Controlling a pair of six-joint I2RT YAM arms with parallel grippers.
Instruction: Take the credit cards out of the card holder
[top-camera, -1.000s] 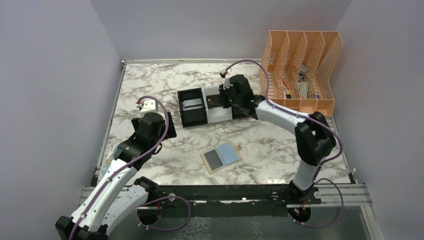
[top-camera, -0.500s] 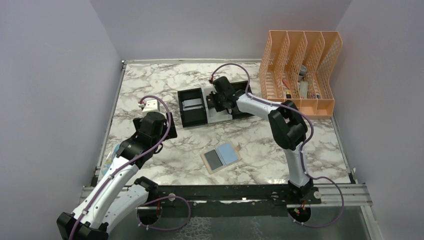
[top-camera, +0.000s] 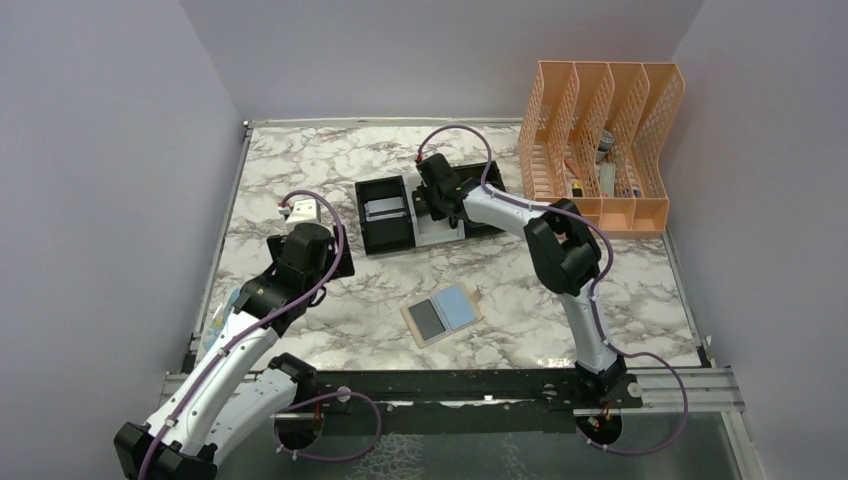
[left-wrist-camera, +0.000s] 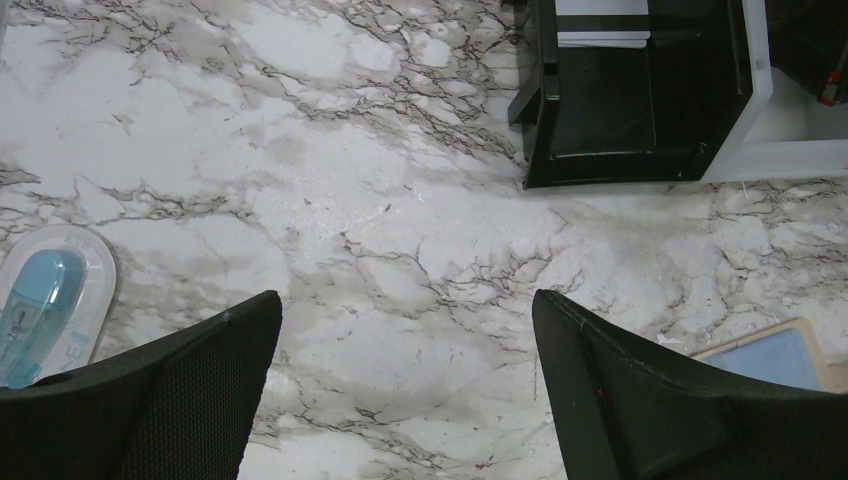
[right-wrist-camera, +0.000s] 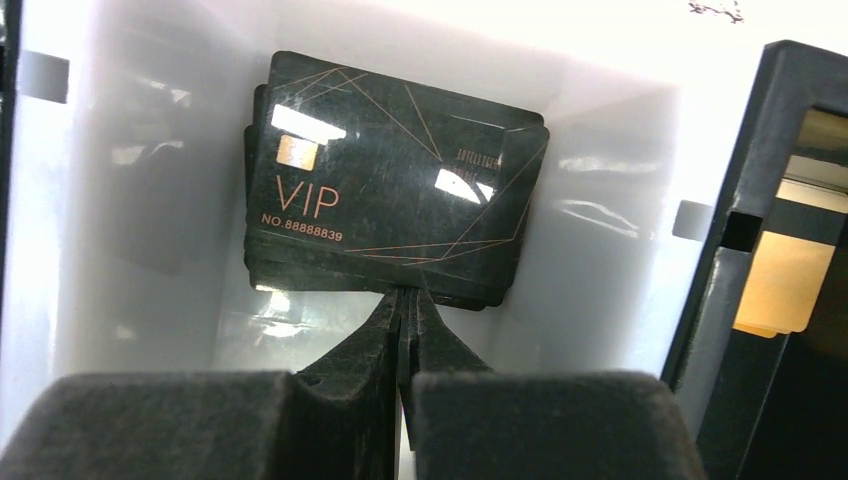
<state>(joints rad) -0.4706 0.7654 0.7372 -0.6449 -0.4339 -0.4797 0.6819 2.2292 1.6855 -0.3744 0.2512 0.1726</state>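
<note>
Lavender walls (top-camera: 120, 150) enclose one white marble-patterned table (top-camera: 300, 170). Two arms work over it. The left gripper (left-wrist-camera: 405, 310) hangs over bare marble with its jaws spread wide and nothing between them. The right gripper (right-wrist-camera: 405, 297) is inside the one white plastic bin (right-wrist-camera: 600, 230), jaws pressed together. Its tips are at the near edge of a stack of at least two black "VIP" credit cards (right-wrist-camera: 390, 200); whether a card is pinched cannot be told. Two black plastic bins (top-camera: 363, 215) flank the white one, and a gold-coloured card (right-wrist-camera: 785, 290) shows in one of them. The one flat tan-framed object lies near the table's front, well apart from both grippers. It has one dark grey panel (top-camera: 427, 318) and one blue-grey panel. One peach mesh file organizer (top-camera: 600, 110) with four compartments stands at the far right.
</note>
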